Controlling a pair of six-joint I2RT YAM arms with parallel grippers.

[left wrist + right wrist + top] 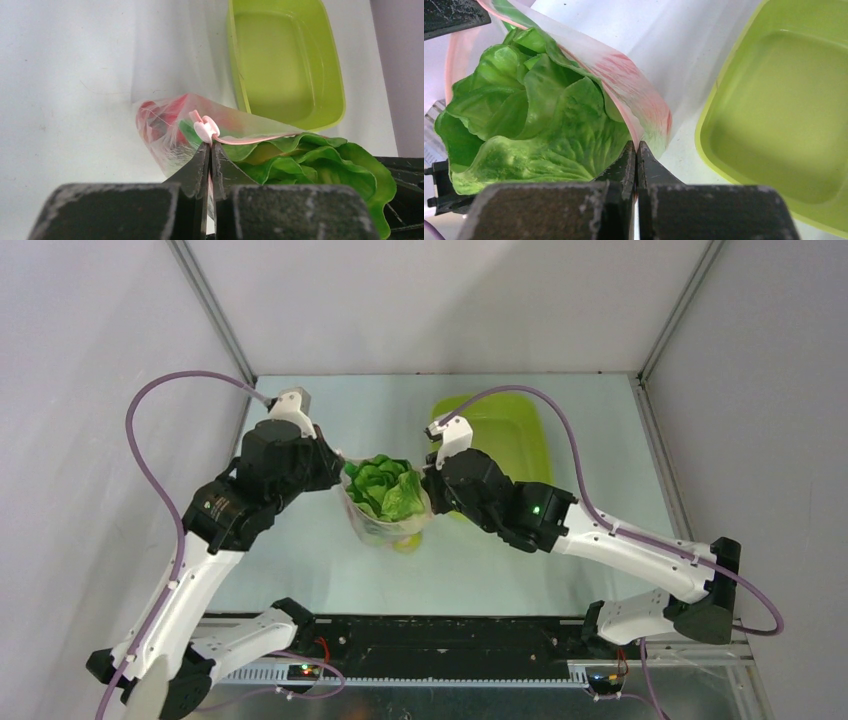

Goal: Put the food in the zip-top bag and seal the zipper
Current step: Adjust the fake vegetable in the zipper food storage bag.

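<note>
The clear zip-top bag (385, 525) hangs between my two grippers above the table, mouth up. The green lettuce (385, 486) sticks out of its mouth; it also shows in the left wrist view (320, 165) and the right wrist view (534, 125). Red pieces of food (157, 117) show through the bag's lower part. My left gripper (210, 146) is shut on the bag's left end, at the pale pink zipper (250, 138) and its slider (206, 129). My right gripper (636, 150) is shut on the bag's right edge (644, 125).
The lime-green tray (505, 440) lies on the table just behind my right gripper, nothing showing in it; it also shows in the left wrist view (287, 60) and the right wrist view (784, 115). Grey walls enclose the table on three sides.
</note>
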